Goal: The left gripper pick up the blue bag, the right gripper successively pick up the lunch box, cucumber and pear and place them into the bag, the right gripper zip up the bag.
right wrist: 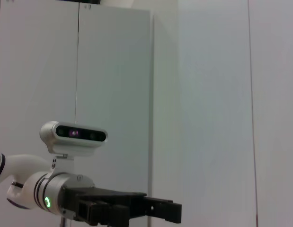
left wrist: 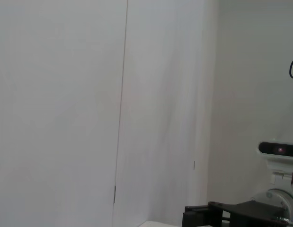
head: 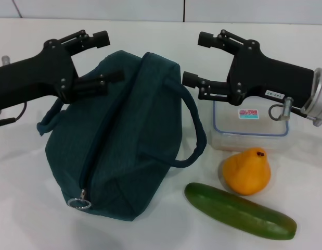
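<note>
Cucumber [head: 240,211] lies slanting left-right | blue bag [head: 124,140] zipped | left gripper [head: 106,57], right gripper [head: 194,58] fingers spread, empty

We see a dark teal bag [head: 124,140], an orange-yellow pear [head: 247,170], a glossy green cucumber [head: 239,210], and black grippers.

No text is legible; white label [head: 275,94], sticker [head: 248,114] unreadable.

White tabletop [head: 25,208], evenly lit, soft shadows. Behind it a pale wall [left wrist: 56,94] of flat panels with thin vertical seams. Pale grey-green cabinet doors [right wrist: 113,71] beside them.
</note>
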Controlling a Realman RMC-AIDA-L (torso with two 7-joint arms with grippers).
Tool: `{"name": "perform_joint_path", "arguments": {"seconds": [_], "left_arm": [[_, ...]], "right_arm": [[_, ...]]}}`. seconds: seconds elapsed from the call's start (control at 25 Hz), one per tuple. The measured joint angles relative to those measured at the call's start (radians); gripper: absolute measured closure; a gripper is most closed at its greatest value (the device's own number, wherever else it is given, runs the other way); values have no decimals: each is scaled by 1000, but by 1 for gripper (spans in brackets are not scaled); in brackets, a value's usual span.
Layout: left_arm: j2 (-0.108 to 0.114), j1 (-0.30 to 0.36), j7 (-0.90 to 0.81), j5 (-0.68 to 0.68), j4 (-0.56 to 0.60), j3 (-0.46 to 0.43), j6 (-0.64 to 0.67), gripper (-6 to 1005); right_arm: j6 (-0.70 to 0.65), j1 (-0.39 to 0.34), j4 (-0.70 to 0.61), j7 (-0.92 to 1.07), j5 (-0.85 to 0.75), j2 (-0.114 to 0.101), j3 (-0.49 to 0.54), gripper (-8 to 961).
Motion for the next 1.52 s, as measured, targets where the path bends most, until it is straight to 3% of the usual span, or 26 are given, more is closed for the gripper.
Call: {"name": "perform_joint_path", "arguments": {"seconds": [0.52,0.84,1.0,1.2,1.52], "left_arm": [[-5,3,-32,16,11,0,4,153],[12,4,-468,105,261,0,4,154],[-20,12,-583,210,368,-4,-3,155],[-53,4,-645,305,409,-2,-32,156],[-58,2,-650,309,403,-11,-49,157]], "right_arm": [[-14,-38,-28,-4,-3,5,5,71],[-17,-55,-57,-7,-15,9,4,71],[-21,-65,-74,-7,-23,8,4,71],[-28,-71,-74,-7,-30,9,3,71],[-34,-80,-74,-7,-35,9,0,72]]}}
